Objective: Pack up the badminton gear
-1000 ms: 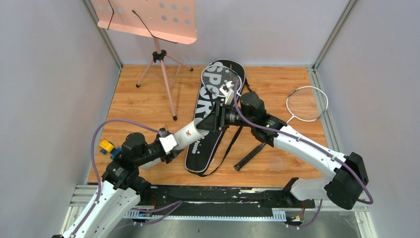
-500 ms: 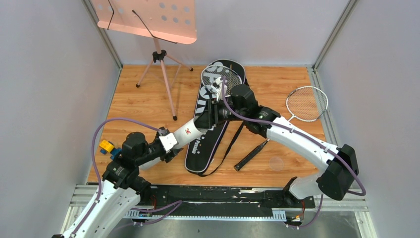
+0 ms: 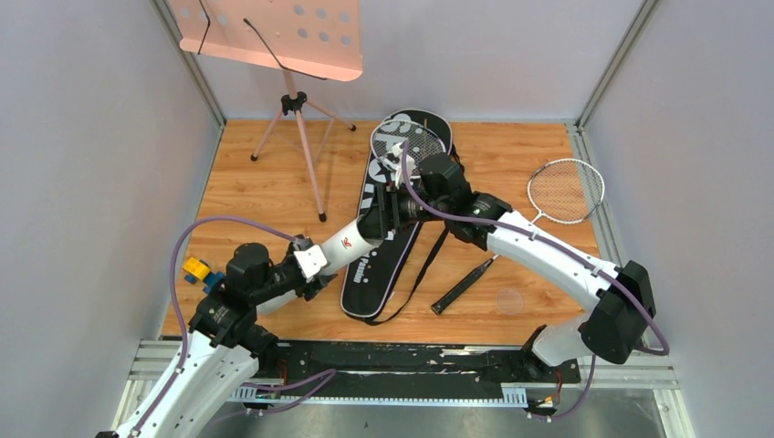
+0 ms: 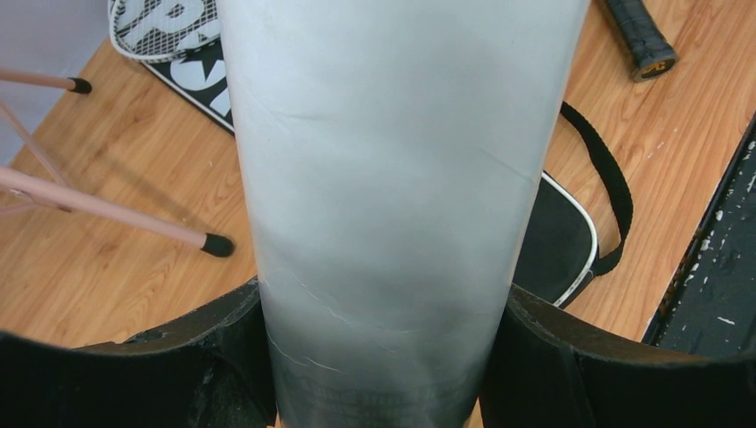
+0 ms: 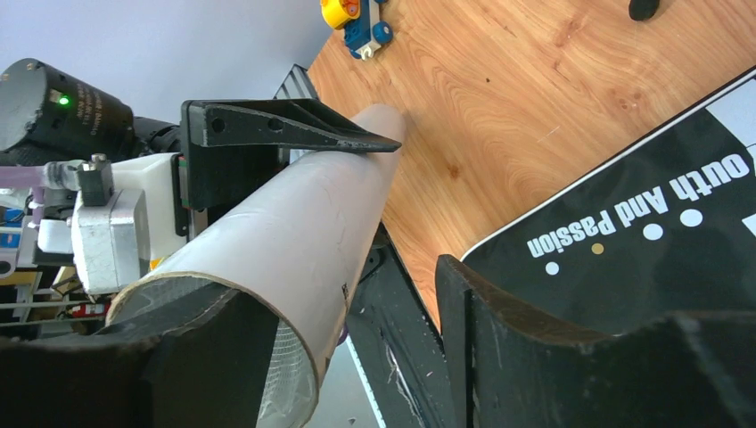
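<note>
My left gripper (image 3: 321,258) is shut on the long white tube (image 3: 351,239), which fills the left wrist view (image 4: 392,160) between both fingers (image 4: 205,357). The tube points up and right over the black SPORT bag (image 3: 388,274). My right gripper (image 3: 391,203) is open at the tube's open end (image 5: 303,214). Its left finger (image 5: 178,357) sits at the mouth and the right finger (image 5: 499,339) is apart from the tube. One silver racket (image 3: 402,139) lies on the bag's top. The other racket (image 3: 566,190) lies on the right. I see no shuttlecock clearly.
The pink music stand (image 3: 274,36) stands at the back left, with a tripod leg (image 4: 107,209) near the bag. A yellow and blue toy (image 3: 196,271) sits at the left edge. A small clear disc (image 3: 509,299) lies near the second racket's black grip (image 3: 461,287).
My right gripper has barely moved at the tube's far end. My left arm has held the tube almost still.
</note>
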`<action>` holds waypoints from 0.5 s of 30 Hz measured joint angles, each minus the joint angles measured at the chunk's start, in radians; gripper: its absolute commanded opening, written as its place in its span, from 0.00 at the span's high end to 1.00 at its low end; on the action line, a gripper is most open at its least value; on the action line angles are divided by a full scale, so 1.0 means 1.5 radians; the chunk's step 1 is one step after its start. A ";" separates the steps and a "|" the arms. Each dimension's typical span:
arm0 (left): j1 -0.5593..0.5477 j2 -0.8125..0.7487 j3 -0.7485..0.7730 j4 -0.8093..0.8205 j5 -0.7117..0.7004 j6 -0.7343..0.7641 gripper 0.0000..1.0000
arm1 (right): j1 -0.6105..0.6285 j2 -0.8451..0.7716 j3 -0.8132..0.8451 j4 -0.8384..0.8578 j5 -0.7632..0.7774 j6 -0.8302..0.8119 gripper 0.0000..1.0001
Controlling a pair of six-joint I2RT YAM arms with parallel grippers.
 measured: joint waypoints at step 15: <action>-0.004 0.000 0.000 0.009 0.029 0.005 0.38 | 0.000 -0.293 -0.175 -0.009 0.127 0.048 0.42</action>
